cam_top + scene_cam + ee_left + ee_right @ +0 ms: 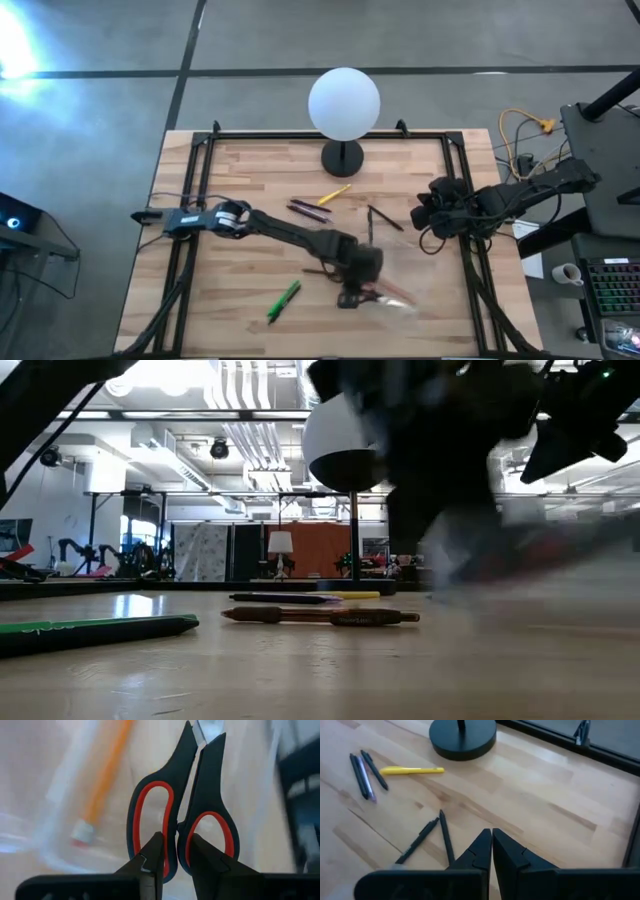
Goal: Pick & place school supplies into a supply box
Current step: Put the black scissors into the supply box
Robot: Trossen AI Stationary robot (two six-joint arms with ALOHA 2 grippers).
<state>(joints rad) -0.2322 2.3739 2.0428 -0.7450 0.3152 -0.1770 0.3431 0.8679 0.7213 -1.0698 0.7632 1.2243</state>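
My left gripper (358,290) reaches toward the table's near right and is shut on the red-and-black scissors (180,805). It is over the clear supply box (398,300). In the left wrist view a yellow pencil (102,782) lies in the box (52,847) below. On the table lie a green marker (284,300), a yellow item (335,193), purplish pens (308,210), two dark pens (378,217) and a brown pen (320,616). My right gripper (491,845) is shut and empty at the table's right edge. My left gripper pinches the scissors between its two fingers at the handle end, where the two red-lined loops meet (177,827). The fingers (152,852) come from above, pointing down, along the scissors. The shut blades (205,732) point away from the fingers toward the box.
A white globe lamp (344,100) on a black base (342,157) stands at the far middle of the table. Black rails run along the left and right table edges. The right arm (470,208) sits beside the right rail. Bare wood lies at the near left.
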